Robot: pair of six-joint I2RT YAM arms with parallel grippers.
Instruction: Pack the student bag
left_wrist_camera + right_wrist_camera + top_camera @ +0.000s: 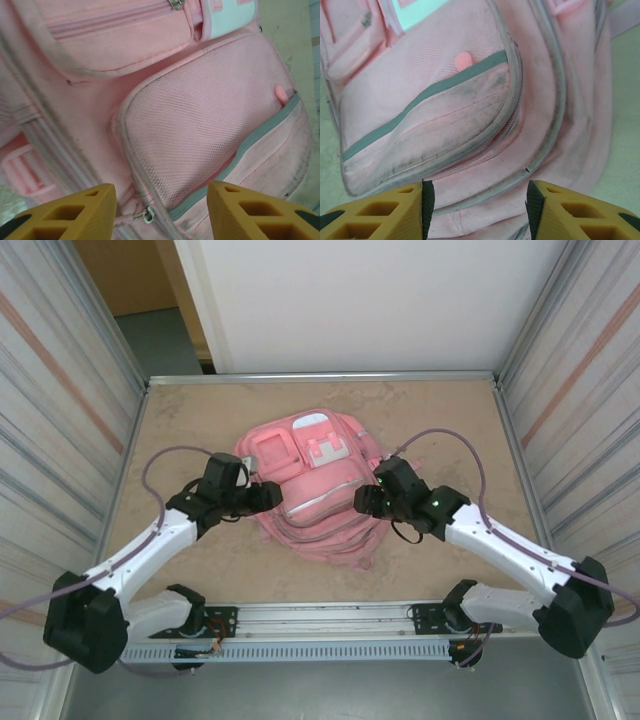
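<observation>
The student bag [310, 490] lies mid-frame on the bench [190, 420], between ribbed walls [60, 390]. The left tool [268, 497] and right tool [362, 500] flank it, jaws parted, holding nothing. The left wrist view adds a mesh pocket [200, 125] and a zip pull [146, 215].

The student bag [318, 502] is coloured pink throughout, with a white patch [227, 15] and a grey band [420, 96] edging a fine-meshed pocket [200, 135]. The counter [190, 430] is mottled beige. Yellow-orange fingers are carried by the left gripper [161, 212] and right gripper [479, 212].
</observation>
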